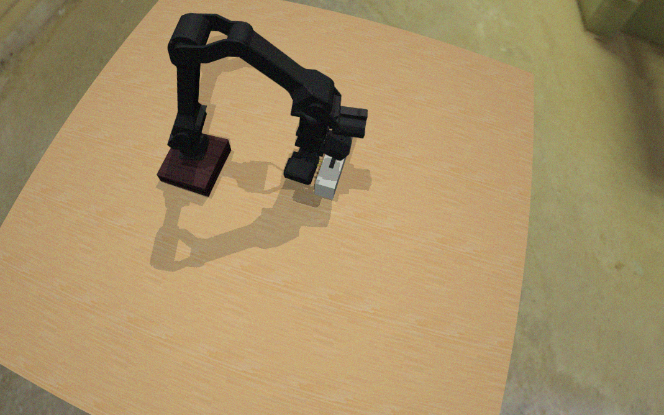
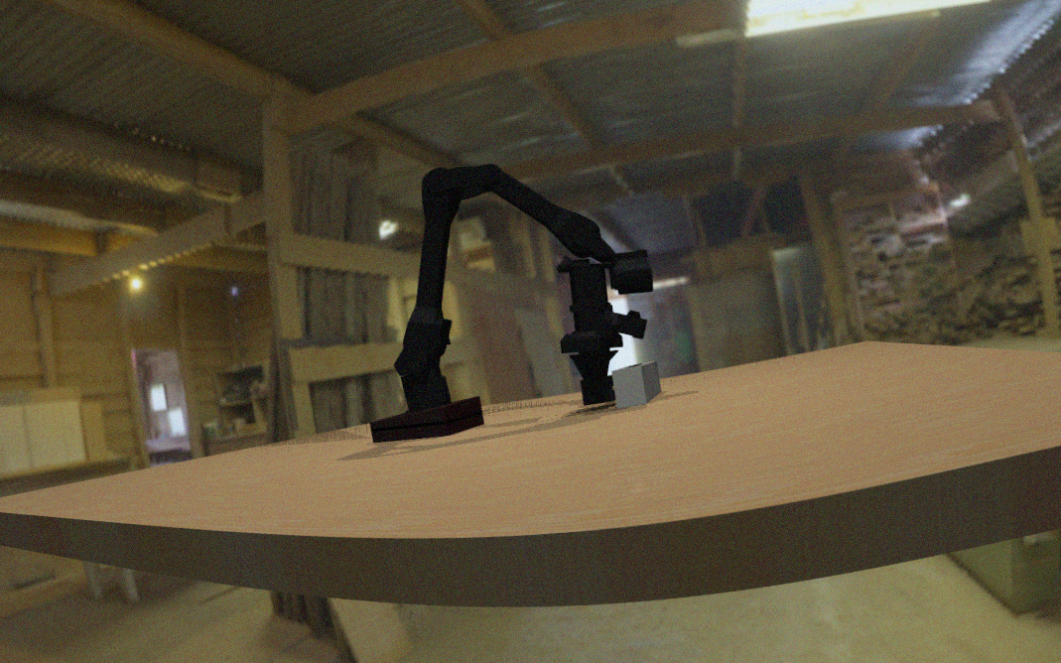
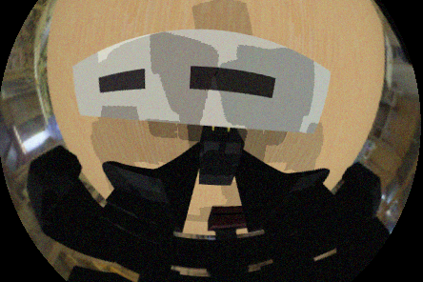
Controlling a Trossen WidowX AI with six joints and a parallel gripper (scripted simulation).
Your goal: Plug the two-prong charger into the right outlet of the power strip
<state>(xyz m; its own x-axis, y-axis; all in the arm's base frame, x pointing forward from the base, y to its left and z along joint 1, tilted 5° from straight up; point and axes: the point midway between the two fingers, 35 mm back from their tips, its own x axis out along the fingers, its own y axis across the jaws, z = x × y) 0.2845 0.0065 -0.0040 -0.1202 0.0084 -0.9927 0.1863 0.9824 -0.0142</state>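
Note:
The white power strip (image 1: pixel 328 180) (image 2: pixel 635 384) (image 3: pixel 165 77) lies on the wooden table (image 1: pixel 323 288). In the wrist view its face shows a left slot (image 3: pixel 122 81) and a right slot (image 3: pixel 233 81). My gripper (image 1: pixel 309 166) (image 2: pixel 597 391) (image 3: pixel 215 147) points down beside the strip and is shut on the dark two-prong charger (image 1: pixel 299 169) (image 3: pixel 219 152). The charger's yellow prongs (image 3: pixel 222 130) (image 1: pixel 318 166) end at the strip's near edge, just below the right slot. The charger sits low, close to the table, and is outside the outlet.
The arm's dark base plate (image 1: pixel 195 167) (image 2: pixel 427 420) stands to the left of the strip. The arm's shadow falls on the table in front of it. The table edges are far from the strip on all sides.

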